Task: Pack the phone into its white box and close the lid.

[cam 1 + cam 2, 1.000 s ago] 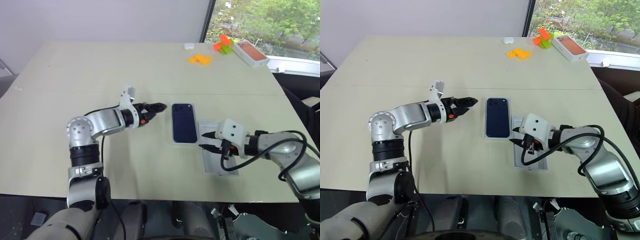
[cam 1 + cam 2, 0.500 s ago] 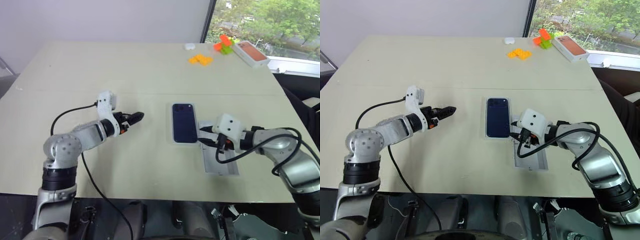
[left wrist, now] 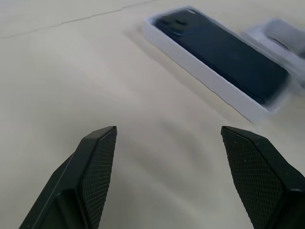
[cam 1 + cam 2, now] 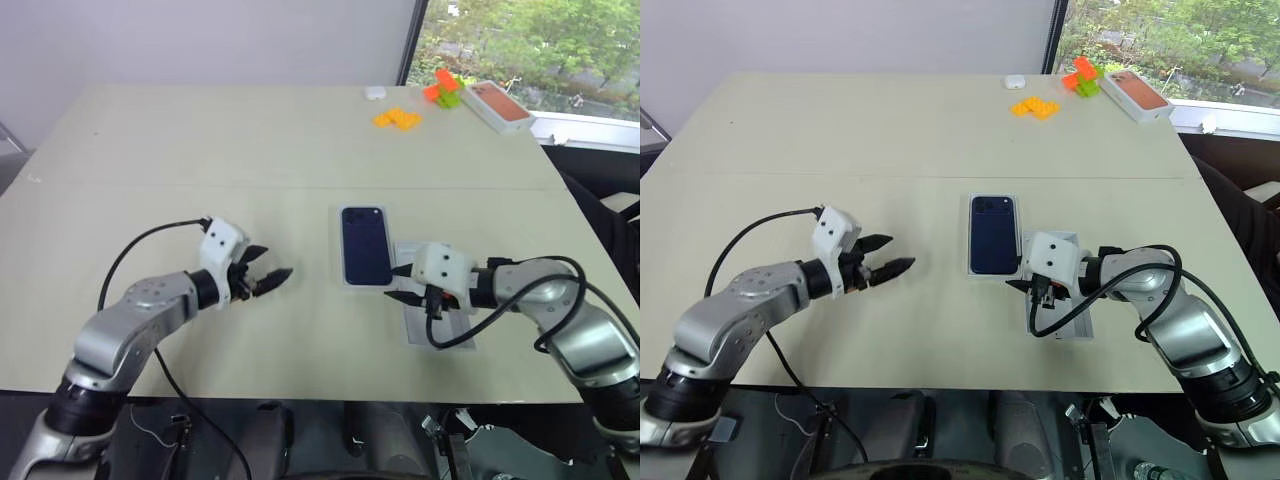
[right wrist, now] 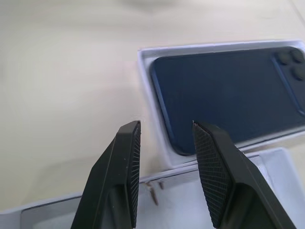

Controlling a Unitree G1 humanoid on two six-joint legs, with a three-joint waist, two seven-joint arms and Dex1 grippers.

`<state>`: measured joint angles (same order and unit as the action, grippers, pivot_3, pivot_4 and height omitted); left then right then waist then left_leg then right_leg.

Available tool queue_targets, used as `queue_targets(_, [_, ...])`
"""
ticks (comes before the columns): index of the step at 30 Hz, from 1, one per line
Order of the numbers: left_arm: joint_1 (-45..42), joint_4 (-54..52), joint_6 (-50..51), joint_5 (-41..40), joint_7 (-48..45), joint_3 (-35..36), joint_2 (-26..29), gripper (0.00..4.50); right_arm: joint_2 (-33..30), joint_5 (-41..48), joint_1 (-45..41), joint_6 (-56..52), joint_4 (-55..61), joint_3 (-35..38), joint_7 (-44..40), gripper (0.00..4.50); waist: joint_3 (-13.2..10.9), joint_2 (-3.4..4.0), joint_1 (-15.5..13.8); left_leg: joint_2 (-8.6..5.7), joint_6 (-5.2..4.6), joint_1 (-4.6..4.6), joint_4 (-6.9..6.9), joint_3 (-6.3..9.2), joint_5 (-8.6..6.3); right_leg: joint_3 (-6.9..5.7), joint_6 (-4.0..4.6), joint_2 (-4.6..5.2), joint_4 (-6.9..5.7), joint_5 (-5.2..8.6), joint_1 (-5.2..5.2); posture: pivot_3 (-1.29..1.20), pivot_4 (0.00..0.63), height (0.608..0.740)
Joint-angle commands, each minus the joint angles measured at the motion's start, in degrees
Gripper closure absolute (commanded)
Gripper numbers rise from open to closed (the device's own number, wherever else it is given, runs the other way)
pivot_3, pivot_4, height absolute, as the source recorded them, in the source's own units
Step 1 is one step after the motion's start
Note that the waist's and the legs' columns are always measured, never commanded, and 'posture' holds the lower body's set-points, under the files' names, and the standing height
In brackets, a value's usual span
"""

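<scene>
The phone [image 4: 366,246] lies flat inside the box [image 4: 345,282], camera bump at the far end, near the middle of the table [image 4: 200,140]. The lid [image 4: 450,333] lies open side up just right of the box, edge against it, partly under my right arm.

My right gripper [image 4: 401,284] hovers over the near right corner of the box where it meets the lid. Its fingers [image 5: 121,171] stand narrowly apart, and I see nothing between them.

My left gripper [image 4: 268,277] hangs low over bare table, well left of the box, pointing toward it. Its fingers [image 3: 93,167] are spread wide, empty.

At the far right corner of the table: orange blocks [image 4: 398,119], an orange and green toy [image 4: 444,88], an orange-topped box [image 4: 497,103], and a small white thing [image 4: 376,92].
</scene>
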<state>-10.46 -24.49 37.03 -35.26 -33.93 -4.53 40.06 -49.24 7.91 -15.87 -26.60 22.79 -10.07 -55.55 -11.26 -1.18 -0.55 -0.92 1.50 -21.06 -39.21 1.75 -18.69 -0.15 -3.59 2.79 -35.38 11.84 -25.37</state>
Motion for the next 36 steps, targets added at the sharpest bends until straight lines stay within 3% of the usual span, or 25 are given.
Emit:
queue_targets(1, [2.3, -4.9, -3.5, -0.3, -6.3, -0.1, 0.9, 0.83, -0.3, -1.5, -1.3, 1.9, 0.0, -0.8, -0.5, 2.70, 0.0, 0.00, 0.0, 0.01, -0.01, 0.00, 0.00, -0.02, -0.01, 0.01, 0.00, 0.01, 0.03, 0.00, 0.00, 0.00, 0.150, 0.740])
queue_targets(18, [5.2, -6.5, -2.0, 0.9, -9.0, 1.0, 1.1, 0.83, 1.2, -4.5, -2.8, 5.1, -3.8, -4.1, -2.4, 2.70, 0.0, 0.00, -0.1, 0.08, -0.06, 0.09, -0.02, -0.04, 0.01, -0.01, 0.01, -0.07, -0.04, -0.02, 0.06, 0.00, 0.150, 0.740])
queue_targets(22, [5.0, -6.3, -1.6, 0.7, -9.0, 1.3, 0.9, 0.77, 1.1, -5.5, -2.8, 6.1, -4.0, -4.6, -2.5, 4.41, 0.0, 0.00, 0.0, 0.08, -0.06, 0.14, -0.02, -0.05, 0.01, 0.00, 0.02, -0.07, -0.05, -0.02, 0.10, 0.00, 0.150, 0.740])
queue_targets(36, [4.5, -5.9, -0.8, 0.9, -8.7, 1.7, 0.2, 0.77, 0.8, -6.8, -2.4, 7.9, -3.1, -5.5, -4.3, 4.41, 0.0, 0.00, 0.0, 0.12, -0.08, 0.68, -0.01, -0.05, 0.00, 0.00, 0.07, -0.11, -0.05, 0.03, 0.60, 0.00, 0.150, 0.740])
